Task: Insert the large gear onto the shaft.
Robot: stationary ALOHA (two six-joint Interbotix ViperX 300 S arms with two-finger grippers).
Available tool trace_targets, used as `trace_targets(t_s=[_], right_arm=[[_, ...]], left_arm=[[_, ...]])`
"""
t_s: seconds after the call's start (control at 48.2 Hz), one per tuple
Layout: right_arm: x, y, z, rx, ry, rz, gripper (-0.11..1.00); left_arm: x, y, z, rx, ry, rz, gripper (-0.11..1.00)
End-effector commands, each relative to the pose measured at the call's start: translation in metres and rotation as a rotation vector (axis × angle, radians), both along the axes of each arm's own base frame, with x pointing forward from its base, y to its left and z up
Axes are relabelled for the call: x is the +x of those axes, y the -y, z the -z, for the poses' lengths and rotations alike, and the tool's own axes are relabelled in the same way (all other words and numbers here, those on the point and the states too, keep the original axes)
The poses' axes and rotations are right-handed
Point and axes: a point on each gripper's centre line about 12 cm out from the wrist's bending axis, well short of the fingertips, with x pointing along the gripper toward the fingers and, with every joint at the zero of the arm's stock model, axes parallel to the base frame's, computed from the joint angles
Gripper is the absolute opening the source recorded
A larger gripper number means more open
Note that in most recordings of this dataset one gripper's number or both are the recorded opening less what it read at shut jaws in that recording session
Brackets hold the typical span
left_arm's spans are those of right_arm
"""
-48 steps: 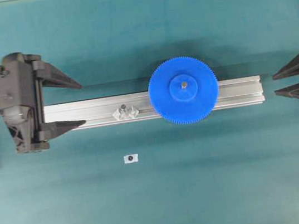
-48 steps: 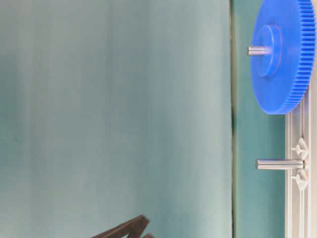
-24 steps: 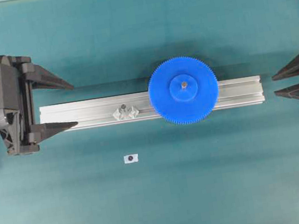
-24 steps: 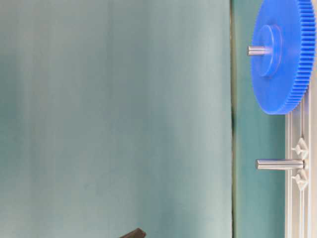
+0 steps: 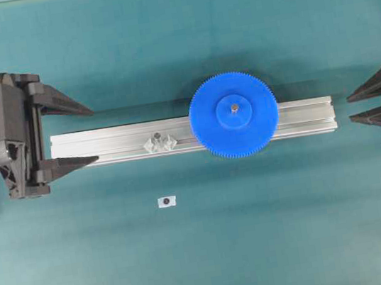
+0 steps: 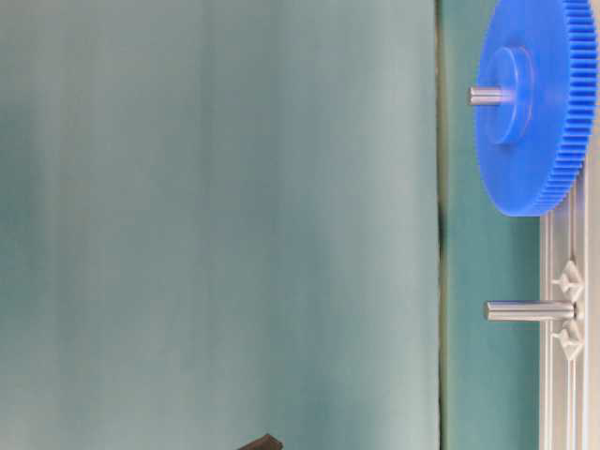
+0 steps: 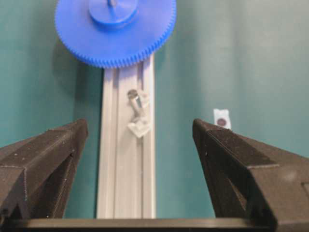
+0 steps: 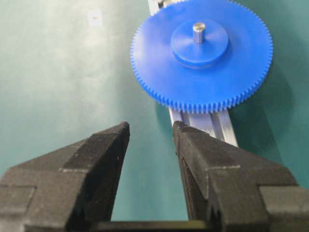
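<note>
Blue and finely toothed, the large gear [image 5: 234, 114] sits on the shaft [image 5: 233, 109], whose grey tip pokes up through the hub, right of centre on the aluminium rail [image 5: 112, 145] across the green bench [image 5: 193, 257]. Both claws stand well apart from it: the left claw [image 5: 89, 135] at the rail's left end, spread wide and empty, the right claw [image 5: 352, 107] off the rail's right end, parted and empty. A second pin [image 5: 157, 136] stands bare on the rail left of the gear. A small white sticker [image 5: 166, 201] with a dark dot lies below the rail; no writing is readable.
</note>
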Motion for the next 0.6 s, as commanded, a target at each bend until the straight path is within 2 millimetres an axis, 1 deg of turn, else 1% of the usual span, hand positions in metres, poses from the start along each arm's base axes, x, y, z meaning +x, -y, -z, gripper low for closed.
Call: trace_targets(t_s=[0.0,0.581], right_arm=[[0.0018,0.0005,-0.0039,0.008,0.01,0.007,0.5],[0.002,0.0005,-0.0042,0.009,0.013,0.008,0.5]], left_arm=[[0.0013,0.0011,-0.0079,0.003,0.028,0.005,0.87],[0.0002,0.0008,-0.0044,0.001,0.02,0.003,0.87]])
